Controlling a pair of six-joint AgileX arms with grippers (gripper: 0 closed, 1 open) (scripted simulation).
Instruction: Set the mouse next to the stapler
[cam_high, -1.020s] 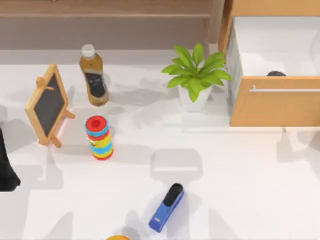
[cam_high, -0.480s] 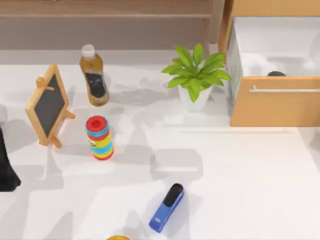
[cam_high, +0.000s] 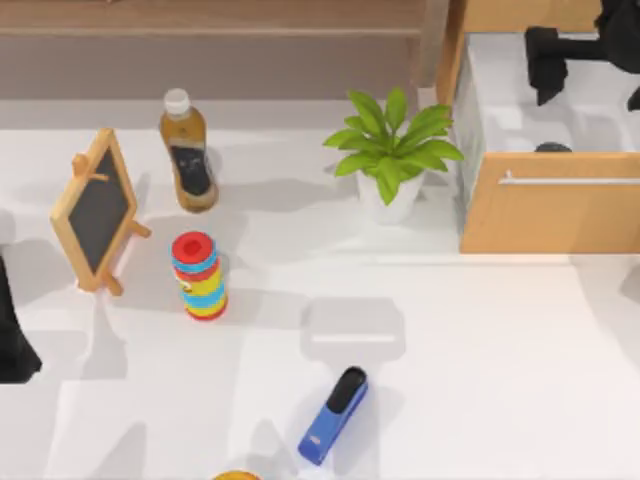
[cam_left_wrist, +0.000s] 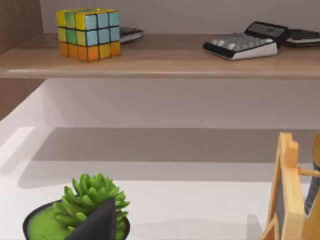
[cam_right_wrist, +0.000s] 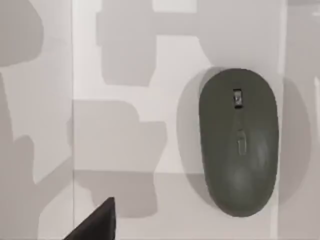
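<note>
While the mouse (cam_right_wrist: 238, 142) lies ungrasped in the open drawer (cam_high: 550, 215), far from the stapler (cam_high: 333, 415), your right pincer (cam_high: 580, 50) hovers above; its opening I cannot tell.

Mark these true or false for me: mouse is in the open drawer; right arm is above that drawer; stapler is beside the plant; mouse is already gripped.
The mouse lies inside the open drawer: true.
The right gripper is above that drawer: true.
The stapler is beside the plant: false; it lies well apart, at the table's near edge.
The mouse is gripped: false; it lies free on the drawer floor.
</note>
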